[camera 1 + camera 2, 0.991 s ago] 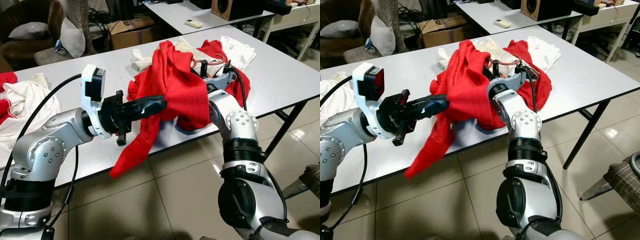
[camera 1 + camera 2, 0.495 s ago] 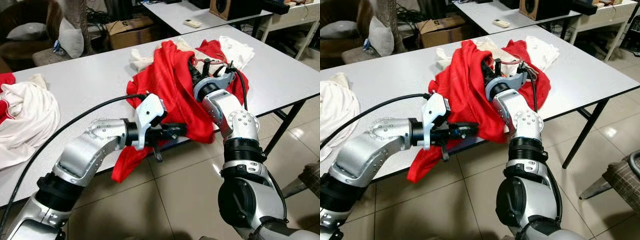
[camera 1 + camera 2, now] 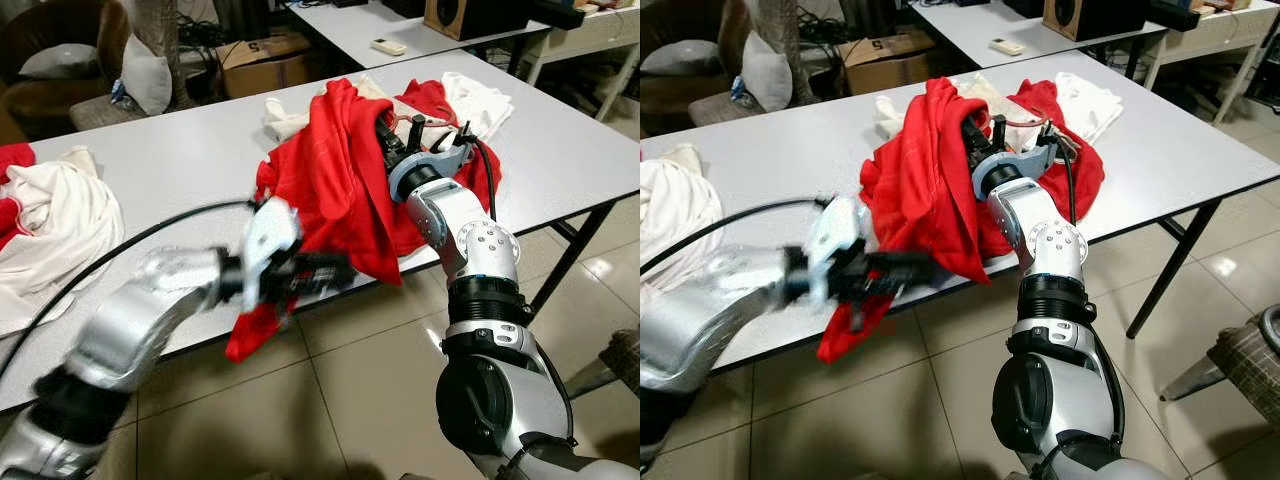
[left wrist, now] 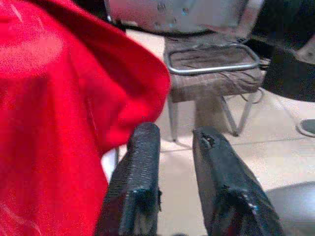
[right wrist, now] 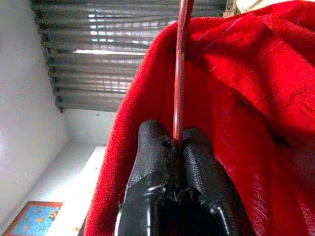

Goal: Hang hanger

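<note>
Right tool point(image 5: 178, 147) clamped on red hanger rod point(image 5: 180, 69) inside red shirt point(image 3: 345, 165), raised over tabletop point(image 3: 190, 160). Left tool point(image 4: 172, 172) slightly parted, empty, beside the hem. Risk: thin rod twists loose, shirt slides to floor.

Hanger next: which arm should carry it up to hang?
Right, probably. The right gripper is shut on the thin red hanger inside the red garment. The left gripper is open, beside the cloth's lower edge.

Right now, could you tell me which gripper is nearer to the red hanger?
The right gripper: its fingers are clamped on the red hanger. The left gripper is beside the red garment's lower hem, apart from it.
</note>
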Motion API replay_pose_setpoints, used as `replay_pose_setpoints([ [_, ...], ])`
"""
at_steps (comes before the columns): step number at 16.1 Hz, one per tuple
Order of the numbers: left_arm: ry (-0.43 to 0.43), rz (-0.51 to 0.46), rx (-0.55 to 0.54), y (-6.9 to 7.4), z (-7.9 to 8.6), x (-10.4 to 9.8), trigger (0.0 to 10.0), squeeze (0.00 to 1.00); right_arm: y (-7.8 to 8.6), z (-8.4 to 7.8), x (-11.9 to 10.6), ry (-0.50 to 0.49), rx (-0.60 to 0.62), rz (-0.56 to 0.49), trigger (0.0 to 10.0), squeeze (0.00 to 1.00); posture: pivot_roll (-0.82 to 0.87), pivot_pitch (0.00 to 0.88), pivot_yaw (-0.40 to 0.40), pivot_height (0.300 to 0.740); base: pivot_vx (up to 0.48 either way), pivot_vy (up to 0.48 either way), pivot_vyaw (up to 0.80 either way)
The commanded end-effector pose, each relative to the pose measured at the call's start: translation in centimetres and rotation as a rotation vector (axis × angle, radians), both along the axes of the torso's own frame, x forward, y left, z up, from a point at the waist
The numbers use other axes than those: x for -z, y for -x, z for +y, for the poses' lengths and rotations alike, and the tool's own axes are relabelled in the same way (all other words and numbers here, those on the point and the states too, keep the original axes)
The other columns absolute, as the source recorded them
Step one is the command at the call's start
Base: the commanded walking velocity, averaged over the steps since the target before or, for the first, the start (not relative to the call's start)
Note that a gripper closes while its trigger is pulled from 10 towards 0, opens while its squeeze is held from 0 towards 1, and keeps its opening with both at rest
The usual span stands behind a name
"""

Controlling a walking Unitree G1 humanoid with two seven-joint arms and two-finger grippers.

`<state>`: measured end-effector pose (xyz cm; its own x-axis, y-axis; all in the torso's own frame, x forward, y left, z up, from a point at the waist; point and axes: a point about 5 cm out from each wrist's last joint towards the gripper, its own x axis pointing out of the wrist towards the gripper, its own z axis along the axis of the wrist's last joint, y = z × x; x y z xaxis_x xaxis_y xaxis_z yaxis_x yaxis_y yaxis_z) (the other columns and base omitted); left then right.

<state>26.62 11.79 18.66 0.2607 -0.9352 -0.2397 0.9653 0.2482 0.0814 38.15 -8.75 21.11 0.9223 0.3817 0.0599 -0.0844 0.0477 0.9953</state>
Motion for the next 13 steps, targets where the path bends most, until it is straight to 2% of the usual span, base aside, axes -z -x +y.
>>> replay_pose_setpoints([
  [1, 0.004, 0.009, 0.013, 0.4, 0.7, -0.5, 10.0, 1.0, 0.0, 1.3, -1.9, -0.01, -0.031, -0.069, 10.0, 0.0, -0.14, 0.0, 0.101, 0.74, 0.0, 0.0, 0.0],
  [2, 0.012, 0.041, 0.035, 0.9, 1.4, -0.7, 10.0, 1.0, 0.0, 1.2, -1.9, 0.004, -0.029, -0.07, 10.0, 0.0, -0.14, 0.0, 0.101, 0.74, 0.0, 0.0, 0.0],
  [4, 0.014, 0.049, 0.021, 0.9, 2.6, -1.0, 10.0, 1.0, 0.0, 1.2, -1.8, 0.015, -0.03, -0.07, 10.0, 0.0, -0.14, 0.0, 0.102, 0.74, 0.0, 0.0, 0.0],
  [6, 0.083, 0.023, -0.081, 0.1, 4.6, -2.3, 10.0, 1.0, 0.2, 1.2, -1.6, 0.081, -0.051, -0.087, 10.0, 0.0, -0.14, 0.0, 0.104, 0.74, 0.0, 0.0, 0.0],
  [7, 0.126, -0.007, -0.168, -0.5, 5.7, -2.9, 10.0, 1.0, 0.5, 1.2, -1.4, 0.112, -0.06, -0.103, 10.0, 0.0, -0.14, 0.0, 0.105, 0.74, 0.0, 0.0, 0.0],
  [8, 0.182, -0.038, -0.407, -2.3, 7.8, -3.1, 10.0, 0.84, 0.9, 1.1, -1.3, 0.116, -0.078, -0.127, 0.0, 0.0, -0.14, 0.0, 0.11, 0.74, 0.0, 0.0, 0.0],
  [9, 0.223, -0.046, -0.579, -3.4, 9.1, -2.9, 10.0, 0.45, 1.4, 1.1, -1.4, 0.149, -0.1, -0.158, 0.0, 0.0, -0.14, 0.0, 0.111, 0.74, 0.0, 0.0, 0.0],
  [10, 0.241, -0.046, -0.689, -3.9, 9.6, -2.4, 10.0, 0.0, 2.0, 1.2, -1.7, 0.231, -0.13, -0.212, 0.0, 0.0, -0.13, 0.0, 0.109, 0.74, 0.0, 0.0, 0.0],
  [12, 0.227, -0.062, -0.79, -3.8, 9.1, -1.3, 10.0, 0.0, 4.2, 0.6, -2.6, 0.469, -0.2, -0.371, 0.0, 0.0, -0.12, 0.0, 0.095, 0.74, 0.0, 0.0, 0.0],
  [13, 0.247, -0.056, -0.849, -3.7, 8.8, -0.8, 10.0, 0.0, 5.7, -0.1, -2.7, 0.591, -0.236, -0.445, 0.0, 0.0, -0.13, 0.0, 0.099, 0.74, 0.0, 0.0, 0.0],
])
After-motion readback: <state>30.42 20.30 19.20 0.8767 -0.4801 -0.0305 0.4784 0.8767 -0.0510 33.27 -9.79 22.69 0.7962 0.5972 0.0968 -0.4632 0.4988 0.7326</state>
